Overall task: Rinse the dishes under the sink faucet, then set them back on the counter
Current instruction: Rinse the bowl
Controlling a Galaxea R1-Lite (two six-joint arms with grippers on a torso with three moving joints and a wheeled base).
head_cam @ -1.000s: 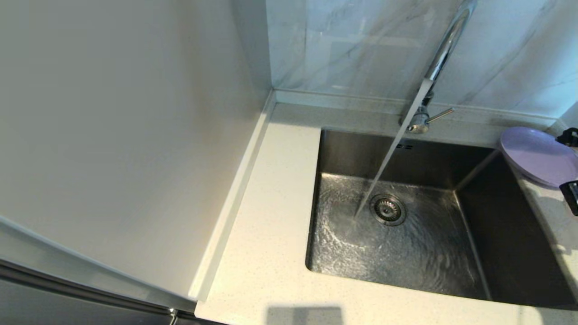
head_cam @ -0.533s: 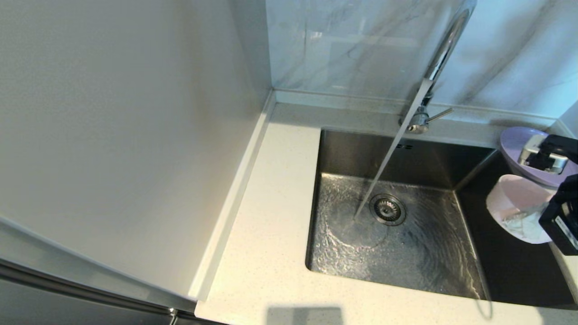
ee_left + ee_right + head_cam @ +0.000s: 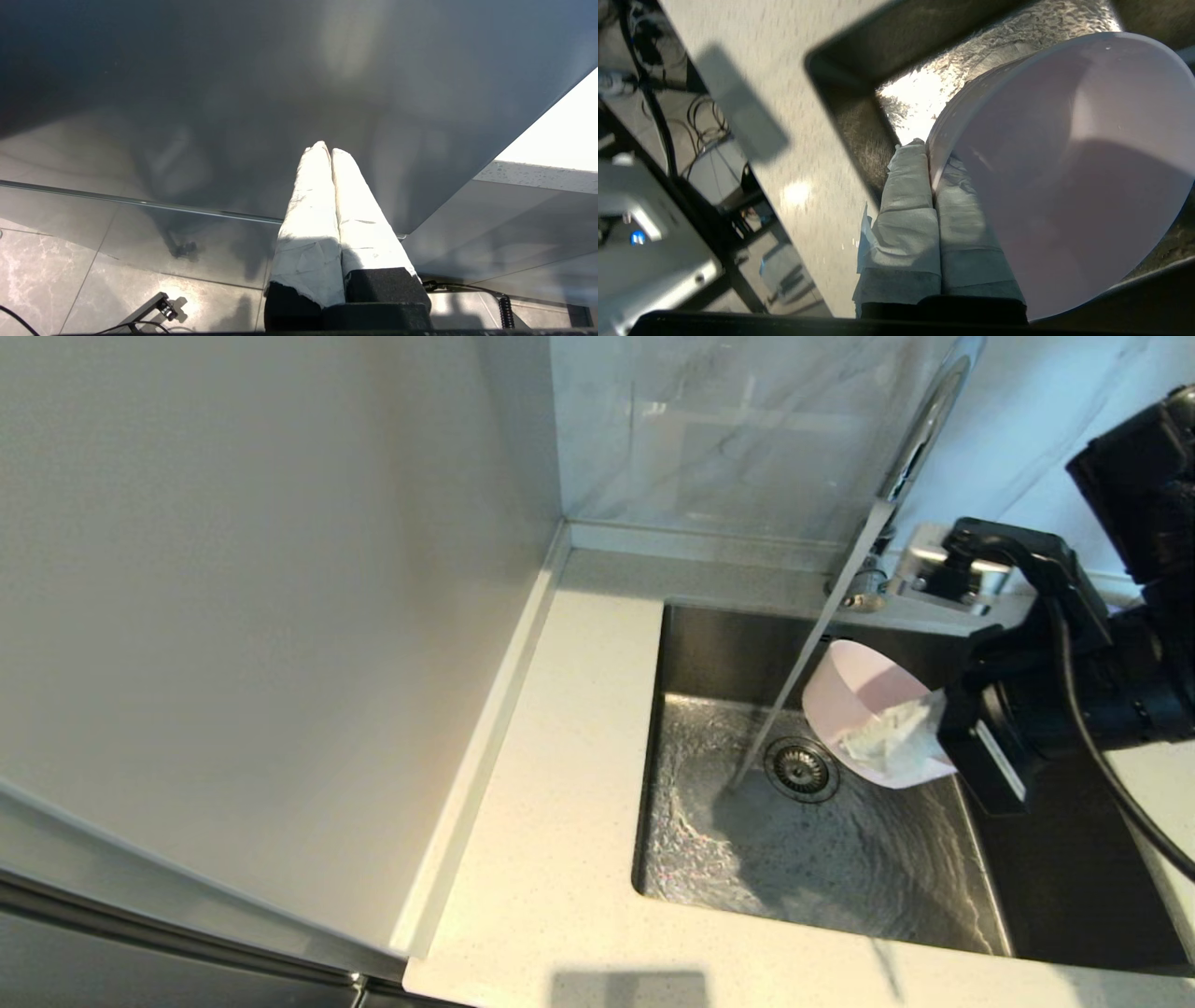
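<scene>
One dish, the pale pink cup (image 3: 864,709), is held over the sink (image 3: 822,859) by the right gripper (image 3: 910,733); its cloth-wrapped fingers (image 3: 908,200) are pinched together on the cup's rim wall, one inside and one outside. The cup is tilted with its open mouth turned toward the back of the basin, and it is seen just beside the stream of water (image 3: 794,691) that falls from the chrome faucet (image 3: 910,448); whether the water touches the cup cannot be told. The stream lands close to the round drain strainer (image 3: 801,770), and rippling water is spread across the basin floor. The speckled counter (image 3: 551,821) is seen to the left of and in front of the sink. The left gripper (image 3: 329,151) is parked below counter level, before a dark cabinet front (image 3: 233,93); its wrapped fingers (image 3: 308,224) are pressed together on nothing.
</scene>
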